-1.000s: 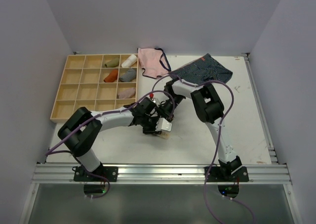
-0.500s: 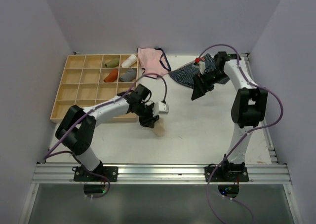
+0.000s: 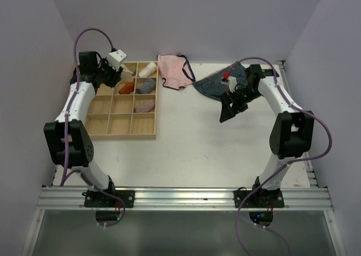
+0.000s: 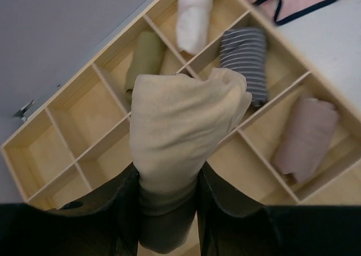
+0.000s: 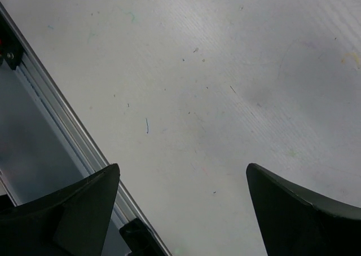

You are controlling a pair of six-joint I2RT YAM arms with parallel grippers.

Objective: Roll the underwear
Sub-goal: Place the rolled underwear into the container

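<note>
The underwear (image 4: 180,126) is a pale peach-beige roll clamped between my left gripper's black fingers (image 4: 127,202). The left gripper (image 4: 167,180) is shut on it and holds it above the wooden tray (image 4: 107,81), over the compartments near the olive roll (image 4: 148,56). From above, the left gripper (image 3: 104,75) hangs over the tray's far left corner and the roll shows beside its fingers. My right gripper (image 3: 227,110) stands open and empty over bare table, just in front of the navy striped pair (image 3: 214,85). Its wrist view shows the jaws (image 5: 181,168) wide apart with nothing between them.
The tray (image 3: 107,135) holds a white roll (image 3: 148,70), an orange roll (image 3: 127,87), a grey striped roll (image 3: 146,85) and a mauve roll (image 3: 144,106). A pink pair with dark trim (image 3: 174,71) lies right of the tray. A metal rail (image 5: 51,98) borders the table.
My left arm has carried the roll from the table's middle up over the tray's far left. My right arm has swung away to the right rear and its gripper has opened.
</note>
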